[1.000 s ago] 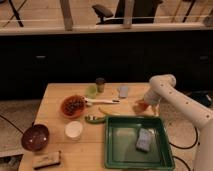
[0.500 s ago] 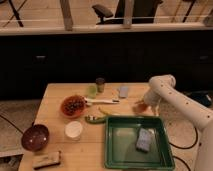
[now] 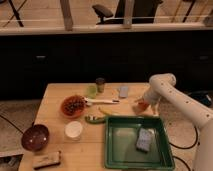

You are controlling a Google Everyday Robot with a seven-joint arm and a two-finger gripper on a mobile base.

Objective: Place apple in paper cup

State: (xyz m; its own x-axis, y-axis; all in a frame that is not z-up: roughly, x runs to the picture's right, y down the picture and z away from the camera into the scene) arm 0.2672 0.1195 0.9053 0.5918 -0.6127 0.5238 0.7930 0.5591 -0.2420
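Nothing has visibly shifted: tool [image 3: 144, 102] hangs wide at the apple [image 3: 142, 106], well apart from the paper cup [image 3: 73, 130].

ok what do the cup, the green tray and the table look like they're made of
Paper cup: matte white, likely paper. Green tray: smooth, slightly shiny, probably plastic. Table: light tan, looks like wood. The gripper is at the apple near the table's right edge.
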